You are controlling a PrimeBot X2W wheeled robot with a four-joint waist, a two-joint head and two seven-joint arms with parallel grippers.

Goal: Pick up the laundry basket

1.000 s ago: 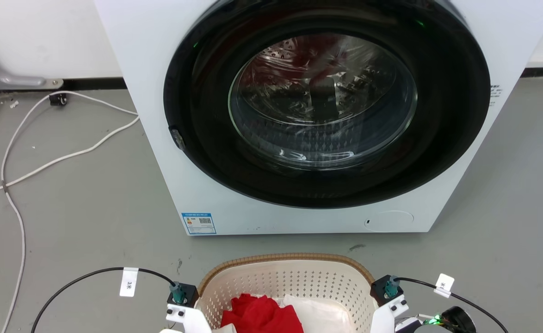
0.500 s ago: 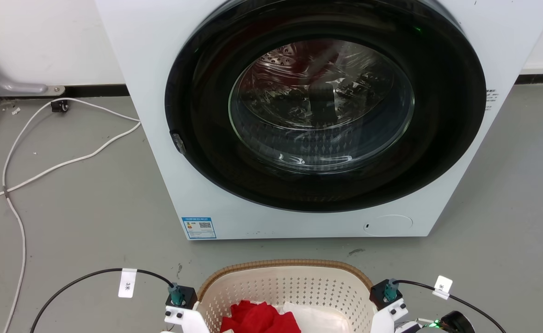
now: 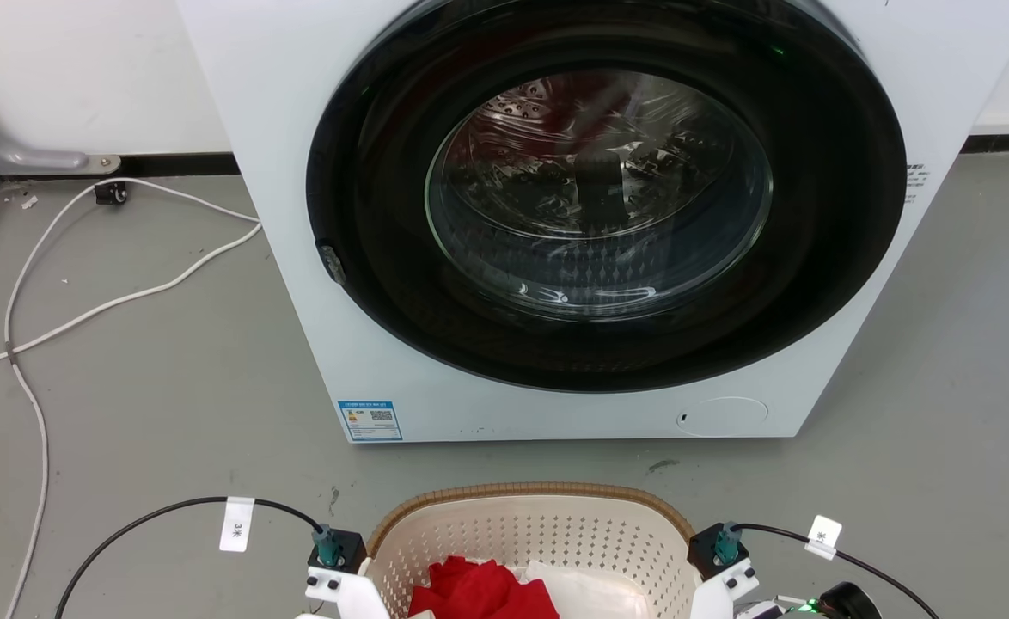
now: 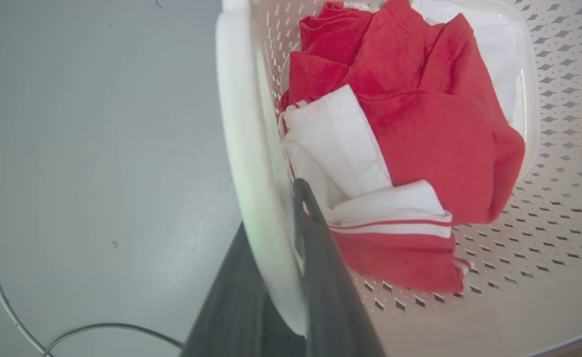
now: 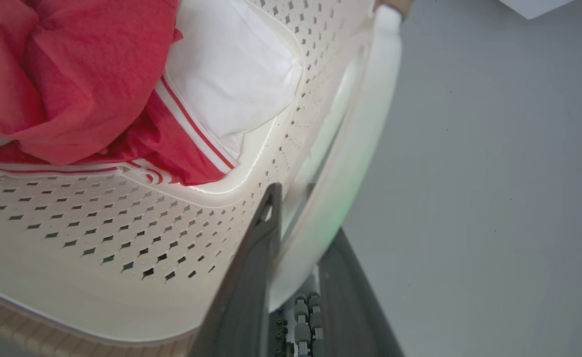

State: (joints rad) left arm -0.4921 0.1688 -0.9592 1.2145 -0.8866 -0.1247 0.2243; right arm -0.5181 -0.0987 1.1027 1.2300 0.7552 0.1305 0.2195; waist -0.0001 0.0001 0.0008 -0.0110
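We are looking down at a white front-loading washing machine [image 3: 595,198], which is filling the upper centre of the head view and standing on a grey floor [image 3: 152,404]. The cream laundry basket [image 3: 547,531], with its brown woven-look rim, is showing at the bottom centre, near the machine's front. A red garment [image 4: 420,124] and a white garment [image 4: 340,144] are lying bunched inside it. In the wrist views, our left gripper [image 4: 271,213] is clamping one white side handle [image 4: 244,124] between its dark fingers, and our right gripper [image 5: 303,213] is clamping the opposite handle [image 5: 365,124]. A white cable [image 3: 126,297] is trailing across the floor at the upper left.
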